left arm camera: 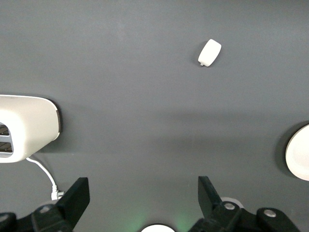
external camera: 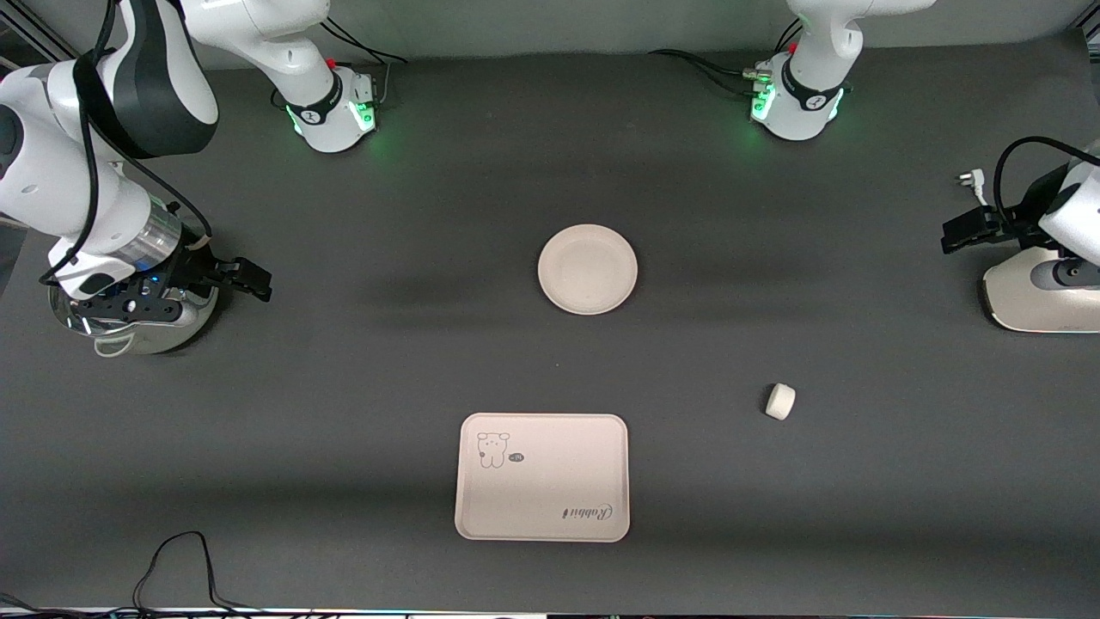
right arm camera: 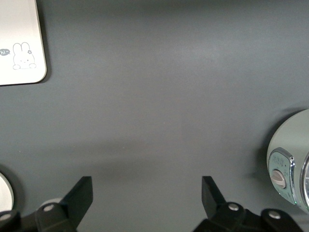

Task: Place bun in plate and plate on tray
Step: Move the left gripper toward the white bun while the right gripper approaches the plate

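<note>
The bun (external camera: 780, 401) (left arm camera: 209, 52), a small white lump, lies on the dark table toward the left arm's end, nearer the front camera than the plate. The round cream plate (external camera: 588, 269) sits mid-table with nothing on it; its rim (left arm camera: 299, 152) shows at the edge of the left wrist view. The rectangular tray (external camera: 542, 477) (right arm camera: 19, 43) with the animal drawing lies nearer the front camera than the plate. My left gripper (external camera: 956, 235) (left arm camera: 142, 186) hangs open and holds nothing, at its end of the table. My right gripper (external camera: 251, 280) (right arm camera: 147, 186) is open with nothing in it, at its own end.
A cream appliance with a dial (external camera: 129, 322) (right arm camera: 289, 166) stands under the right arm's wrist. A white appliance (external camera: 1040, 292) (left arm camera: 29, 128) with a cord and plug stands by the left gripper. A black cable (external camera: 172, 559) loops near the front edge.
</note>
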